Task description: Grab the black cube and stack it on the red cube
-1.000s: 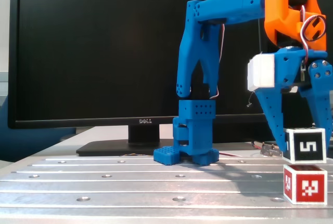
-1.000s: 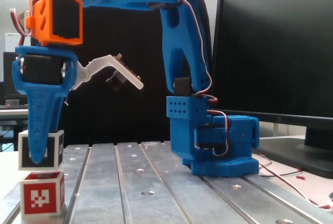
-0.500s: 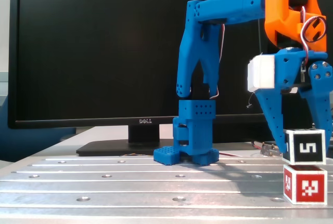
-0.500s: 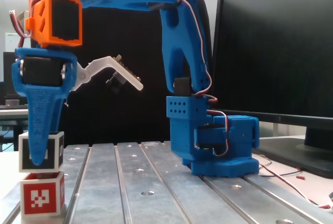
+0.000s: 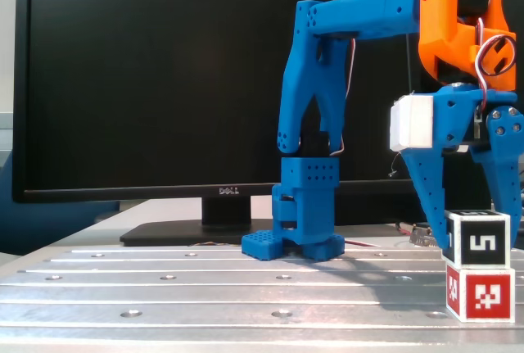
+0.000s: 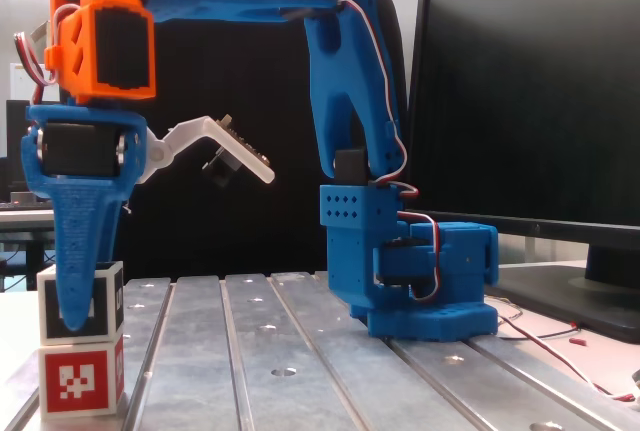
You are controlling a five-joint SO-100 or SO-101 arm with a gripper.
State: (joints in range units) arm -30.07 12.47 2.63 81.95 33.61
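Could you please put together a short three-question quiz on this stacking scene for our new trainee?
1. True or false: the black cube sits on top of the red cube.
2. Which stands behind the arm in a fixed view? A) a monitor B) a shelf C) a window
3. Fill in: the gripper straddles the ____ cube, one of its fingers covering the front face in a fixed view.

Key: 1 true; 2 A; 3 black. The fingers clamp the cube and have not let go.
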